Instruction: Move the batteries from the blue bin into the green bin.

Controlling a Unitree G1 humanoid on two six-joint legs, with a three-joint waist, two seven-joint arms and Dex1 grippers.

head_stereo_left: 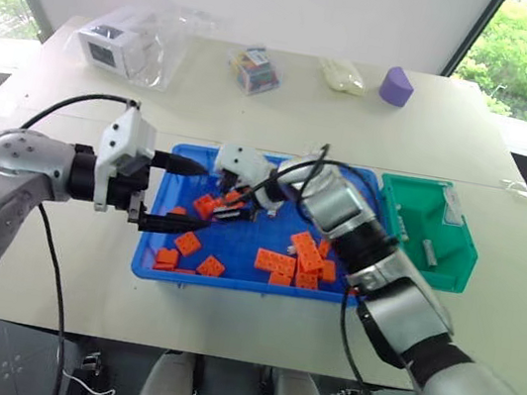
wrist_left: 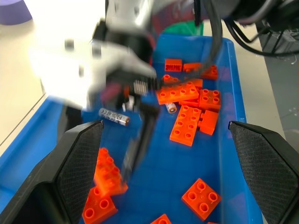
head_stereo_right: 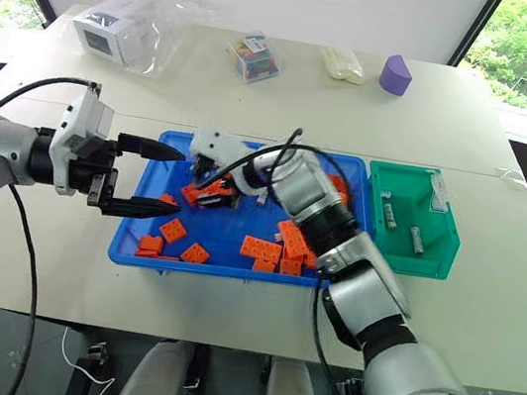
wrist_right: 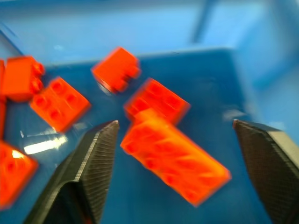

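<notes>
Both arms are built of rounded silver-grey shells joined by black segments, with thin black cables looping loose along them to white boxy wrist housings, and each hand, the left hand (head_stereo_right: 146, 179) and the right hand (wrist_right: 180, 172), carries two black fingers faced with finely ribbed pads.

- I'm seeing orange bricks (head_stereo_left: 296, 260) lying scattered about
- a bagged white box (head_stereo_left: 117, 47), purple block (head_stereo_left: 397, 85) and small colourful box (head_stereo_left: 255, 69) are sitting on the table (head_stereo_left: 256, 116)
</notes>
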